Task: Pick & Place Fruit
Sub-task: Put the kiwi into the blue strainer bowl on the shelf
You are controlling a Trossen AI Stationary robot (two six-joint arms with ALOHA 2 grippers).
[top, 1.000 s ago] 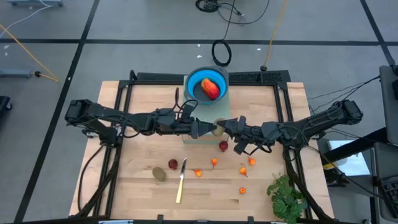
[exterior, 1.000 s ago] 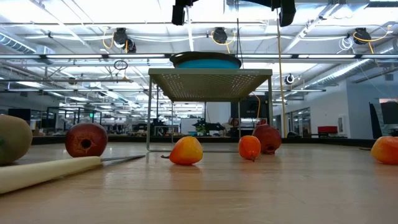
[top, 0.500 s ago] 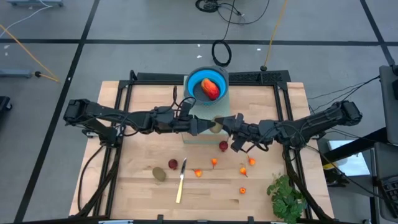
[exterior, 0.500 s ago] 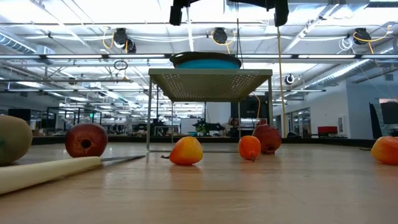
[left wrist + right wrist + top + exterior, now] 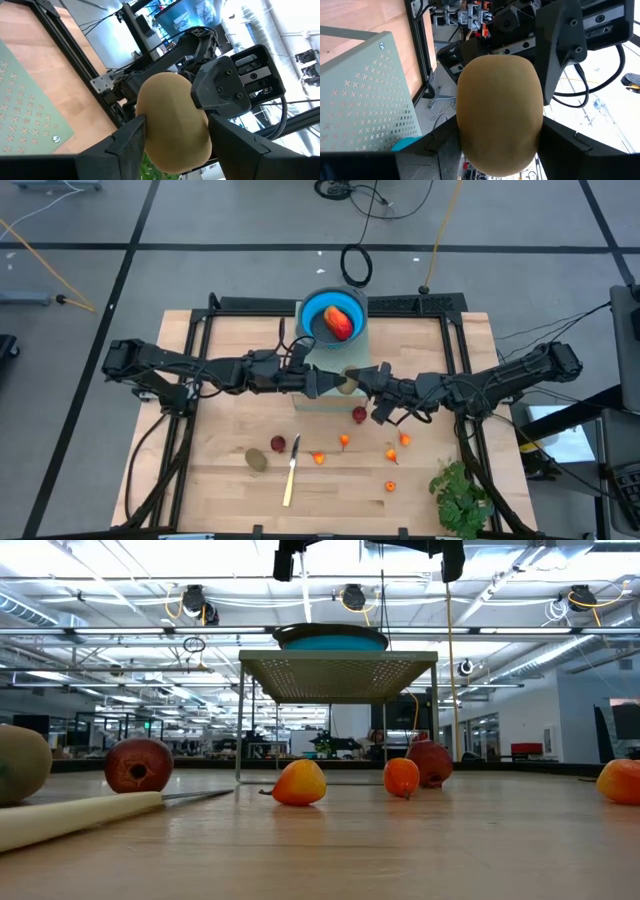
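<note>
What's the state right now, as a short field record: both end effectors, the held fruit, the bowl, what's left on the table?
left end effector: shut on kiwi
right end effector: shut on kiwi
kiwi: held between both, above the green stand
blue bowl: on stand, holds red-orange fruit
second kiwi: on table, beside knife
dark red balls

Both grippers meet over the middle of the table [image 5: 210, 430], above the raised stand [image 5: 330, 395]. The left gripper [image 5: 335, 384] and the right gripper [image 5: 358, 383] both have the kiwi [image 5: 348, 383] between their fingers. Behind them, the bowl [image 5: 312, 308] sits on the stand with the big fruit [image 5: 338, 323] in it. Nearer the front lie the knife [image 5: 291, 471], another kiwi [image 5: 257, 460], the balls [image 5: 278, 444] and the little bits [image 5: 344, 441].
</note>
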